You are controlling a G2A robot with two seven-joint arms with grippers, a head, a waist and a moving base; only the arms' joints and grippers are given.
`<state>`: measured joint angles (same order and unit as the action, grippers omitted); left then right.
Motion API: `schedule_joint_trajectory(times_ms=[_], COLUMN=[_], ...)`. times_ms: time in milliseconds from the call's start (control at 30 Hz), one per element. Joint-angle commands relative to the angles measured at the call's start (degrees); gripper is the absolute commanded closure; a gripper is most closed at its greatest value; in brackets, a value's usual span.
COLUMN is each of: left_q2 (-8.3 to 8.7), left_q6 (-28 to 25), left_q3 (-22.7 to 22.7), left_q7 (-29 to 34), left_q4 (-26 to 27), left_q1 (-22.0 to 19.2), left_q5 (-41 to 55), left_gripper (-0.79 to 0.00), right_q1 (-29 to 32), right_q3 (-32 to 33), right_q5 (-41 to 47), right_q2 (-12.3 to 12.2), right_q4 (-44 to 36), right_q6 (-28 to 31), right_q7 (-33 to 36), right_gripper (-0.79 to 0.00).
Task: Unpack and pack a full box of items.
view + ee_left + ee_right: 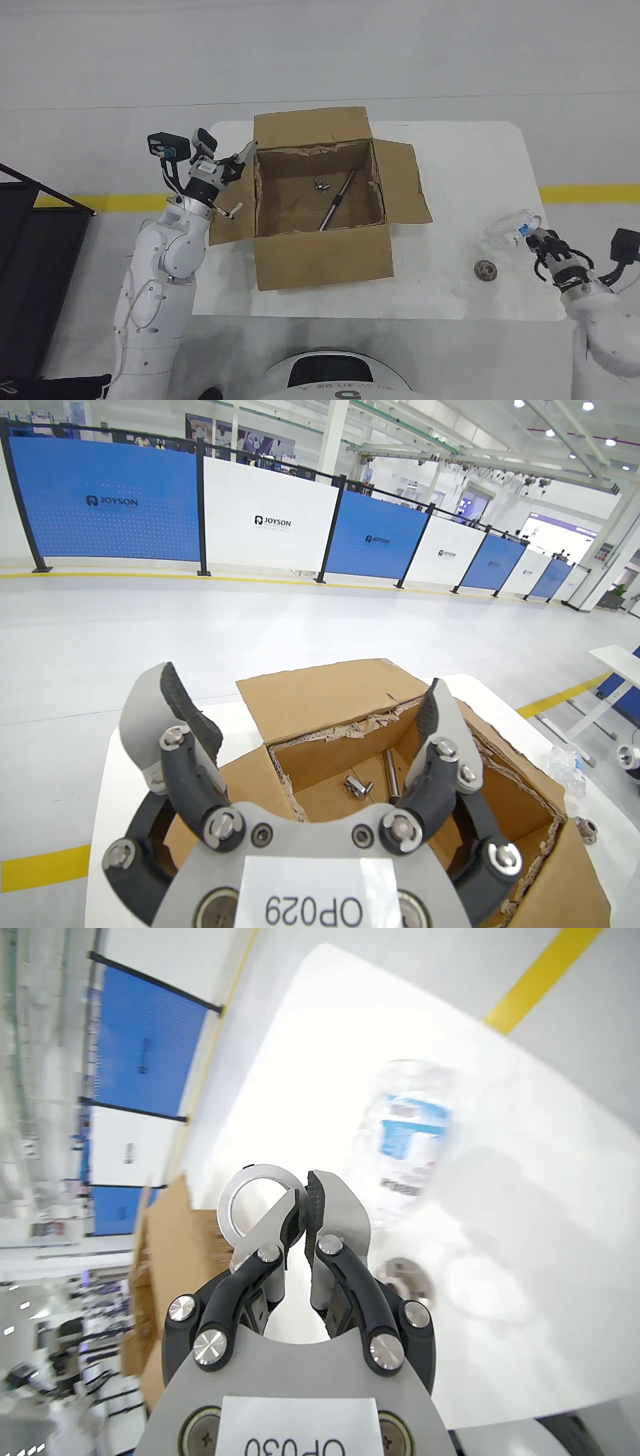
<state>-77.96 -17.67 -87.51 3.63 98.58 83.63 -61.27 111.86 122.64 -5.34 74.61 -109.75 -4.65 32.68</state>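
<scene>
Top view looks down on a brown box (320, 200) with its flaps open, on a white table (450, 150). The left claw (302, 680) hangs just outside the box, beside one wall. Its two fingers are spread wide and hold nothing. Past its tips, down on the box floor, lie a thin metal rod (391, 775) and a small metal block (356, 787), close together. So I think the box is being packed.

The right claw (305, 1188) is well apart from the box. It is pinched tight on a shiny ring (226, 1215), and only its very tips hold the ring's rim. A clear bottle (410, 1143) lies just beyond that claw. A round metal part (407, 1278) sits on the table just beside it.

What could go wrong? The ring is held by a tiny bit, so it may slip, drop and roll off the table edge, which is near. The bottle is round and light, so a bump from the claw could send it rolling. If the left claw goes in, a finger could catch the torn wall and drag the box. The rod is thin and smooth and may slide out of a grip.
</scene>
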Motion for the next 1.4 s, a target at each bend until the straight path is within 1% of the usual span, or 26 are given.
schedule_joint_trajectory(times_ms=[0,100,233,433,833,900,967,1067,1200,1267,1367], left_q2=[0.0,0.0,0.0,0.0,0.0,0.0,0.0,0.0,0.0,0.0,0.0], left_q6=[0.0,0.0,0.0,0.0,0.0,0.0,0.0,0.0,0.0,0.0,0.0], left_q3=[0.0,0.0,0.0,0.0,0.0,0.0,0.0,0.0,0.0,0.0,0.0], left_q7=[0.0,0.0,0.0,0.0,0.0,0.0,0.0,0.0,0.0,0.0,0.0], left_q4=[0.0,0.0,0.0,0.0,0.0,0.0,0.0,0.0,0.0,0.0,0.0], left_q1=[0.0,0.0,0.0,0.0,0.0,0.0,0.0,0.0,0.0,0.0,0.0], left_q5=[0.01,0.01,0.01,0.01,0.01,0.01,0.01,0.01,0.01,0.01,0.01], left_gripper=[-0.785,-0.785,-0.785,-0.785,-0.785,-0.785,-0.785,-0.785,-0.785,-0.785,-0.785], right_q1=[-0.93,-2.26,-3.59,-4.38,-4.42,-4.35,-5.38,-10.62,-19.28,-23.67,-30.08], right_q3=[-0.67,-1.79,-4.68,-7.7,-7.74,-8.79,-12.02,-19.56,-33.26,-40.59,-50.79], right_q5=[6.8,11.37,13.53,13.88,14.11,10.24,5.1,-2.28,-14.79,-21.94,-30.88], right_q2=[0.07,-0.07,-0.13,-0.25,-0.24,-0.41,-0.79,-1.37,-1.91,-1.99,-1.55], right_q4=[-1.01,-2.9,-5.65,-8.86,-8.86,-10.2,-12.56,-13.98,-14.34,-12.71,-8.55], right_q6=[-1.13,-2.94,-4.49,-6.14,-6.24,-5.3,-4.34,-6.01,-7.6,-7.85,-10.95], right_q7=[2.71,6.29,7.42,6.54,6.38,5.5,7.6,11.35,17.1,19.63,20.64], right_gripper=[0.0,0.0,0.0,0.0,0.0,0.0,0.0,0.0,0.0,0.0,0.0])
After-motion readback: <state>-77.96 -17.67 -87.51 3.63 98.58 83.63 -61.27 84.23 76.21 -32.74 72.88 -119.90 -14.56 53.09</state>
